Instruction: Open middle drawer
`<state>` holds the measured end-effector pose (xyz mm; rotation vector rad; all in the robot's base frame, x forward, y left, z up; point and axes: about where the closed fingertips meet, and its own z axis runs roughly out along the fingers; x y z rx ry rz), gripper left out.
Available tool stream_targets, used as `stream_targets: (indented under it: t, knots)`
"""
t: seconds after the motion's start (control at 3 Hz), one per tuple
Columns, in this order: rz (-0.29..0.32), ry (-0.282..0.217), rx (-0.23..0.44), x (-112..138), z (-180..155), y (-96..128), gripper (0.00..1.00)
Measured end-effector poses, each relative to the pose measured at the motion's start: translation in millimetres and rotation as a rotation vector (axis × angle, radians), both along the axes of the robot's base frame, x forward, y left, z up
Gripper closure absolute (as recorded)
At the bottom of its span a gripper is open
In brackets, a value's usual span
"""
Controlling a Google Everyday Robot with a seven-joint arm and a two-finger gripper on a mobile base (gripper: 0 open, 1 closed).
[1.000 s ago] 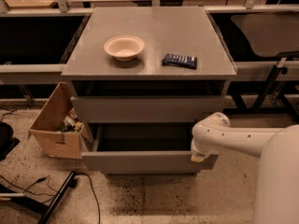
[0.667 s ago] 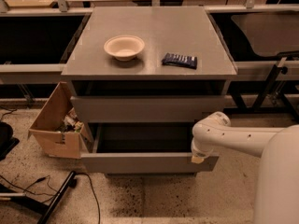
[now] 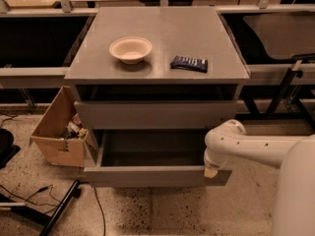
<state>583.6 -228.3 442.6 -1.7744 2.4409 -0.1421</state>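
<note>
The grey cabinet has its middle drawer pulled well out, showing a dark, empty grey interior. The top drawer above it stands only slightly out. The lowest drawer is hidden under the open one. My gripper is at the right end of the middle drawer's front, against its top edge. My white arm reaches in from the right.
A cream bowl and a dark blue packet lie on the cabinet top. An open cardboard box with clutter sits on the floor to the left. Cables and a black stand leg lie at the lower left.
The middle drawer has slid a little further out toward the camera, and my gripper has moved with its front edge.
</note>
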Motion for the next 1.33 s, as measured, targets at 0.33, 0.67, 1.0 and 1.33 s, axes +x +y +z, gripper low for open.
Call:
stream_targets:
  t: [0.33, 0.67, 1.0, 1.33]
  knots:
    - [-0.013, 0.035, -0.004, -18.3, 1.3, -7.4, 1.00]
    - [-0.013, 0.035, -0.004, -18.5, 1.5, -6.1, 1.00]
    - [-0.023, 0.072, -0.001, -36.1, 1.2, -13.7, 1.00]
    - [-0.023, 0.072, -0.001, -36.4, 1.2, -11.3, 1.00]
